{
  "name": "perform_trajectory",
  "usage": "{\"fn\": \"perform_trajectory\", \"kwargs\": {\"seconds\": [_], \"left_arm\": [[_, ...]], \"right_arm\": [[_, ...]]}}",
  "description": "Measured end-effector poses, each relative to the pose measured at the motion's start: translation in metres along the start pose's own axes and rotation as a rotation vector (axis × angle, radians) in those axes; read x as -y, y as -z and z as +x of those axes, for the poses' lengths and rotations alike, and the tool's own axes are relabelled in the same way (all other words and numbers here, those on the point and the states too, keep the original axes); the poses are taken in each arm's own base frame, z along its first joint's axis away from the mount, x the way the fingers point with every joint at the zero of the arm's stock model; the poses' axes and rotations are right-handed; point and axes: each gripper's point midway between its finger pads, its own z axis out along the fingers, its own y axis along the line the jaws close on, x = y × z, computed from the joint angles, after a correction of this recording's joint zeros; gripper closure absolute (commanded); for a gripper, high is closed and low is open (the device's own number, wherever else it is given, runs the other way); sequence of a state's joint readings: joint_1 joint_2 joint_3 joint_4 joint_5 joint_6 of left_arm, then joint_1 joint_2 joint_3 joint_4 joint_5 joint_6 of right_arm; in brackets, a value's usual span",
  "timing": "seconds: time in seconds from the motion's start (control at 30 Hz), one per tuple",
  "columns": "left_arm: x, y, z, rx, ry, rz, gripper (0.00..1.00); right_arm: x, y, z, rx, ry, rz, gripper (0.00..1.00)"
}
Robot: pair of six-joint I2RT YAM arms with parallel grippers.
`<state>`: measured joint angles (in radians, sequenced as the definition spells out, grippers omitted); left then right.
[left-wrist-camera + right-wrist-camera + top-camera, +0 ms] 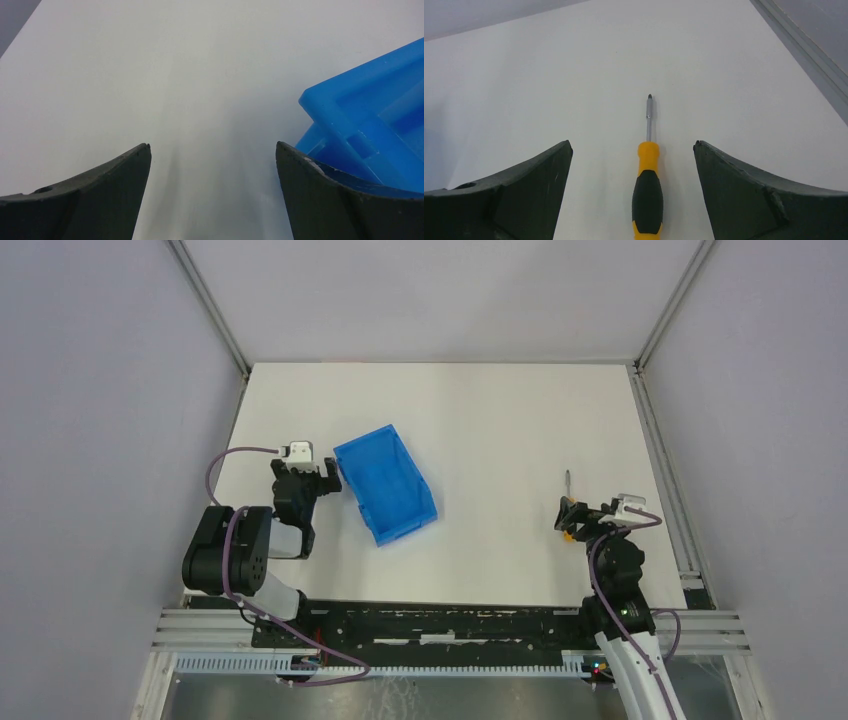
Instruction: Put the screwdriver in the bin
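The screwdriver (pixel 647 192) lies on the white table with its orange-and-black handle between my right gripper's open fingers and its thin shaft pointing away. In the top view its shaft (pixel 567 482) sticks out beyond my right gripper (pixel 578 517) at the table's right side. The fingers stand on either side of the handle without touching it. The blue bin (pixel 384 483) sits left of centre, tilted, its low sloped edge toward the near right. My left gripper (pixel 313 477) is open and empty just left of the bin; the bin's corner (pixel 360 125) shows beside the right finger (pixel 320 185).
Grey walls and metal frame rails (pixel 665 470) border the table on the left, right and back. The arm bases stand on the black rail (pixel 440 625) at the near edge.
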<state>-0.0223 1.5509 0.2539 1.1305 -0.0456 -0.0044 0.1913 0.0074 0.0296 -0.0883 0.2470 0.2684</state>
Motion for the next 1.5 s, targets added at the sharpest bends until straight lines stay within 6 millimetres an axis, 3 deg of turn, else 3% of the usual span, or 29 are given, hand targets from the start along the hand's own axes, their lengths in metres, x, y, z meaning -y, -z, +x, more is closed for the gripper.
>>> {"fn": "perform_trajectory", "kwargs": {"seconds": [0.17, 0.27, 0.37, 0.5, 0.57, 0.63, 0.7, 0.8, 0.9, 1.0, 1.07, 1.13, 1.2, 1.27, 1.4, 1.5], "left_arm": [[0.0, 0.0, 0.0, 0.0, 0.0, 0.0, 0.0], [0.0, 0.0, 0.0, 0.0, 0.0, 0.0, 0.0], [0.0, 0.0, 0.0, 0.0, 0.0, 0.0, 0.0], [0.0, 0.0, 0.0, 0.0, 0.0, 0.0, 0.0], [0.0, 0.0, 0.0, 0.0, 0.0, 0.0, 0.0], [0.0, 0.0, 0.0, 0.0, 0.0, 0.0, 0.0], [0.0, 0.0, 0.0, 0.0, 0.0, 0.0, 0.0], [0.0, 0.0, 0.0, 0.0, 0.0, 0.0, 0.0], [0.0, 0.0, 0.0, 0.0, 0.0, 0.0, 0.0], [0.0, 0.0, 0.0, 0.0, 0.0, 0.0, 0.0], [0.0, 0.0, 0.0, 0.0, 0.0, 0.0, 0.0], [0.0, 0.0, 0.0, 0.0, 0.0, 0.0, 0.0], [0.0, 0.0, 0.0, 0.0, 0.0, 0.0, 0.0], [0.0, 0.0, 0.0, 0.0, 0.0, 0.0, 0.0], [0.0, 0.0, 0.0, 0.0, 0.0, 0.0, 0.0], [0.0, 0.0, 0.0, 0.0, 0.0, 0.0, 0.0]], "right_arm": [[0.011, 0.003, -0.016, 0.027, -0.026, 0.076, 0.02], [0.005, 0.006, -0.051, 0.048, 0.006, 0.07, 0.02], [-0.01, 0.002, -0.102, 0.031, 0.078, 0.038, 0.02], [-0.031, -0.026, -0.171, -0.067, 0.19, 0.034, 0.02], [-0.038, -0.05, -0.194, -0.159, 0.24, 0.06, 0.02], [-0.045, -0.082, -0.201, -0.246, 0.28, 0.077, 0.02], [-0.046, -0.109, -0.178, -0.364, 0.314, 0.075, 0.02], [-0.032, -0.125, -0.087, -0.637, 0.356, 0.055, 0.05], [-0.004, -0.098, 0.01, -0.92, 0.368, 0.073, 0.11], [0.02, -0.057, 0.065, -1.098, 0.36, 0.108, 0.22], [0.028, -0.044, 0.08, -1.138, 0.348, 0.123, 0.37], [0.032, -0.036, 0.094, -1.154, 0.325, 0.12, 0.6], [0.029, -0.033, 0.105, -1.163, 0.28, 0.095, 0.84], [0.026, -0.038, 0.106, -1.15, 0.269, 0.075, 1.0], [0.022, -0.045, 0.098, -1.184, 0.256, 0.062, 1.0], [0.014, -0.057, 0.067, -1.191, 0.257, 0.061, 1.0]]}}
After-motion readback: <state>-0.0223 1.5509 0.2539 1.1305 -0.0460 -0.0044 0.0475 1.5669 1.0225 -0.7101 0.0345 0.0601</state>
